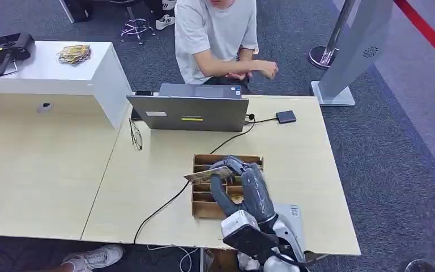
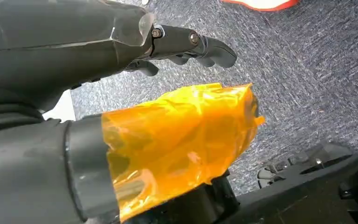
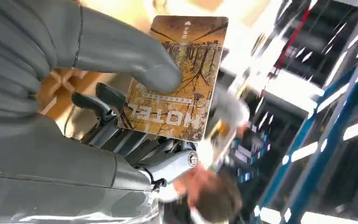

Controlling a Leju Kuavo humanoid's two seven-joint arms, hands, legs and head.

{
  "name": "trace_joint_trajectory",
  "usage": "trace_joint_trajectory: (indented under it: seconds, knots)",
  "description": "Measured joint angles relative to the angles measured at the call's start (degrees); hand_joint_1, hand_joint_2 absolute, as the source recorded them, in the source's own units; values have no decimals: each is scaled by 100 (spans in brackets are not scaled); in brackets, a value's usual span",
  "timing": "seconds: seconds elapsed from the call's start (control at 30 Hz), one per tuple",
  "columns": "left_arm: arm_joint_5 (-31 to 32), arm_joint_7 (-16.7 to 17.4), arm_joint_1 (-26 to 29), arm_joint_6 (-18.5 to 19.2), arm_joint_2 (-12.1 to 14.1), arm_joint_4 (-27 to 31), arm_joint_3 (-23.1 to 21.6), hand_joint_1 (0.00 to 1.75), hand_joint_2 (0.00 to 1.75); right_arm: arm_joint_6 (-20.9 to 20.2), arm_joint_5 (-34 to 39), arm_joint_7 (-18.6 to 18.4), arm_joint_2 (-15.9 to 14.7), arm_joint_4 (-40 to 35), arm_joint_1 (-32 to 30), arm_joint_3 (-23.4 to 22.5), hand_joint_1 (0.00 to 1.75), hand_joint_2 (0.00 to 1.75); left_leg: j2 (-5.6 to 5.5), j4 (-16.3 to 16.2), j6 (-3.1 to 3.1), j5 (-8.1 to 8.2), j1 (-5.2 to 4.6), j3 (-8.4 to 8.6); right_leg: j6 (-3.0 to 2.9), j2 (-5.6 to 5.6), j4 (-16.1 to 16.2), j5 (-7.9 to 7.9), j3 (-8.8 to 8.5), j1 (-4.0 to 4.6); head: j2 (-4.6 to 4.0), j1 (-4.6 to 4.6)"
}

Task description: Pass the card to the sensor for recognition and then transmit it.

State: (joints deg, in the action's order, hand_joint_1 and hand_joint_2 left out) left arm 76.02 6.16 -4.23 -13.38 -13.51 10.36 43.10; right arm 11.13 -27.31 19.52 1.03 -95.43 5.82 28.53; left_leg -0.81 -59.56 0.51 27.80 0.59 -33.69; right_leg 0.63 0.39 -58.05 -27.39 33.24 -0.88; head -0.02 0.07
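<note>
My right hand (image 1: 235,173) hovers over the wooden card box (image 1: 203,207) near the table's front edge. It pinches a hotel card (image 1: 208,173) that sticks out flat toward the left. In the right wrist view the thumb (image 3: 135,60) presses on the brown card (image 3: 177,88), with the dark fingers under it. A small dark sensor pad (image 1: 285,117) lies at the far side of the table, wired to the laptop (image 1: 188,112). My left hand (image 2: 186,44) hangs over the carpet, fingers apart, its thumb wrapped in orange film (image 2: 182,140).
A person (image 1: 215,34) in a white shirt sits behind the laptop. A black cable (image 1: 164,207) runs across the table to the front edge. Glasses (image 1: 136,135) lie left of the laptop. A white counter (image 1: 51,68) with a stack of cards (image 1: 75,54) stands far left.
</note>
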Motion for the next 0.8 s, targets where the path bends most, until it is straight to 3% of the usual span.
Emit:
trace_joint_trajectory:
  seconds: [0.4, 0.8]
  knots:
    - [-6, -61, 2, -70, 24, 0, 94, 0, 0, -1494, 2100, 387, -149, 87, -379, -339, 175, 175, 0, 0, 0, 0, 0, 0, 0, 0, 0, 0, 0, 0, 0, 2]
    - [35, -61, 3, -90, 26, 0, 105, 0, 0, -2245, 3021, 385, -391, 498, -468, -684, 175, 175, 0, 0, 0, 0, 0, 0, 0, 0, 0, 0, 0, 0, 0, 0]
